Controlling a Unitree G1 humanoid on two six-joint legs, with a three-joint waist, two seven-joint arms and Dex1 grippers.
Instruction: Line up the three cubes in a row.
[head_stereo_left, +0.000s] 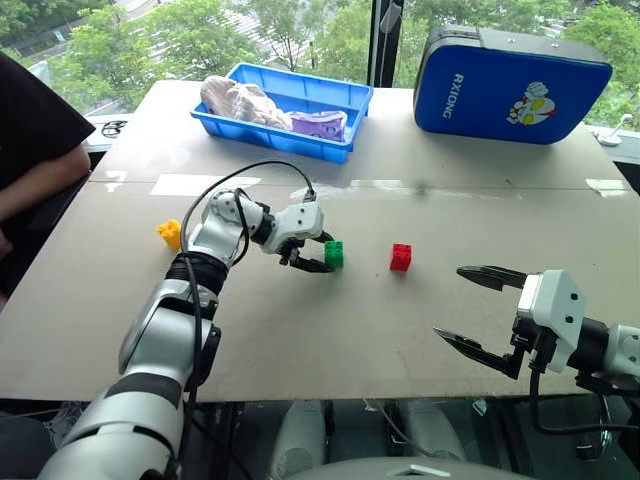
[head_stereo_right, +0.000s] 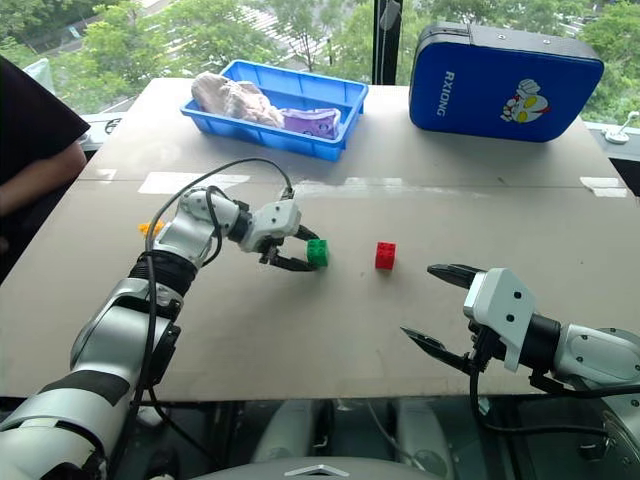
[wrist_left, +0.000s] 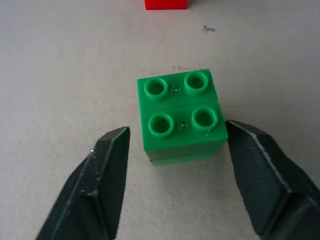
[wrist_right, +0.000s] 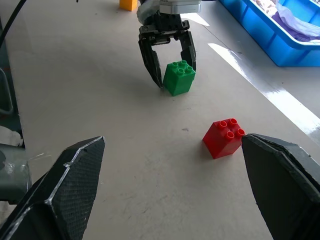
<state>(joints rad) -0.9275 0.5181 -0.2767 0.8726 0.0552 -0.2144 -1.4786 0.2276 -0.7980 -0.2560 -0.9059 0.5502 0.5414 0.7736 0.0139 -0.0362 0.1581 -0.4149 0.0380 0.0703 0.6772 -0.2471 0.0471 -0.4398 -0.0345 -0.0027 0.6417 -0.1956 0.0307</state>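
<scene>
Trouble is most likely being risked at the green cube (wrist_left: 180, 116), which is being straddled by the left gripper (wrist_left: 175, 165) while standing on the table (head_stereo_left: 300, 340). In the left wrist view one finger (wrist_left: 260, 165) is being shown just beside, perhaps touching, the cube's side, while the other finger (wrist_left: 107, 175) is being kept apart from it by a clear gap. If the arm is drawn away at a slant, the cube is likely to be dragged or turned by that near finger, and its place relative to the red cube (head_stereo_left: 401, 257) would be spoiled. A straight retreat along the fingers is being judged the safer course.

A second risk is being posed by the yellow-orange cube (head_stereo_left: 170, 233), which is sitting near the table's left side, well apart from the other two and close behind the left forearm. It could be knocked by the elbow or the trailing cable as the arm is swung round to fetch it.

As to the tools: the left gripper's jaws are being held apart, wider than the green cube, and nothing is being lifted or clamped by them. The right gripper (head_stereo_left: 470, 310) is being held wide open above the table's near right part, well apart from the red cube, with nothing being touched or carried.
</scene>
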